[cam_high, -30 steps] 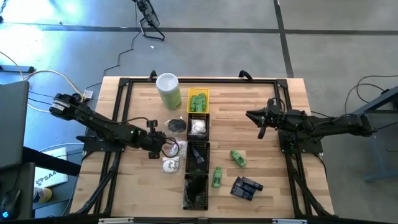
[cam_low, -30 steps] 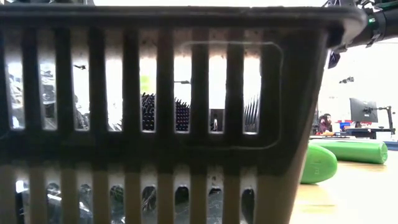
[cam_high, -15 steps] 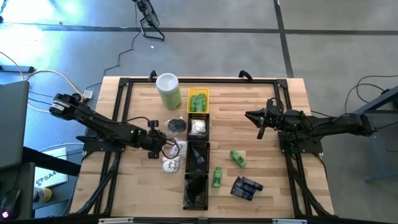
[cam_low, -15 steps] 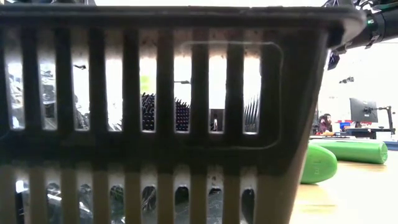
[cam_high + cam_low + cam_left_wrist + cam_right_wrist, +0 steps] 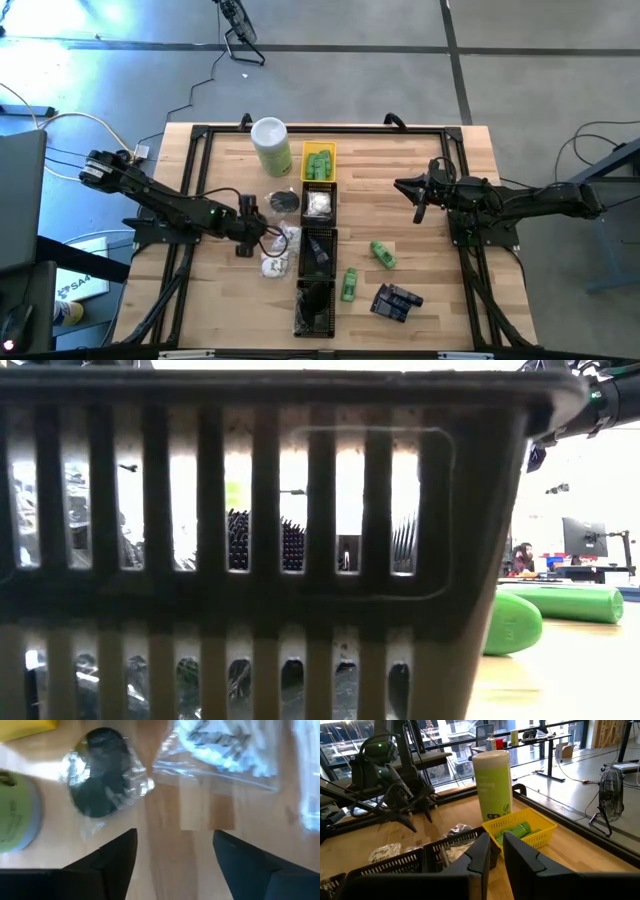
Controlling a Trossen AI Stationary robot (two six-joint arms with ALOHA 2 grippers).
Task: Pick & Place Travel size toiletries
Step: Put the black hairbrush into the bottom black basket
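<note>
My left gripper (image 5: 252, 236) (image 5: 175, 855) stands open over bare wood, left of the tray column. Just beyond its fingertips lie a white clear-wrapped piece (image 5: 225, 742) (image 5: 286, 238) and a wrapped black puck (image 5: 102, 777) (image 5: 284, 201). A second white wrapped piece (image 5: 273, 265) lies nearer the front edge. Two green bottles (image 5: 383, 253) (image 5: 349, 284) and dark flat packets (image 5: 396, 301) lie right of the trays. My right gripper (image 5: 418, 200) (image 5: 496, 852) waits shut and level, high over the table's right half.
A column of trays runs down the middle: a yellow tray (image 5: 318, 150) holding green bottles, then black trays (image 5: 318, 222) (image 5: 314, 320). The tall pale-green canister (image 5: 271, 147) stands at the far left of them. A black tray wall (image 5: 250, 560) fills the low view.
My left gripper has opened, staying in place with a slight roll of the wrist. The white wrapped piece in front of it still lies free on the table. My right arm has kept still.
</note>
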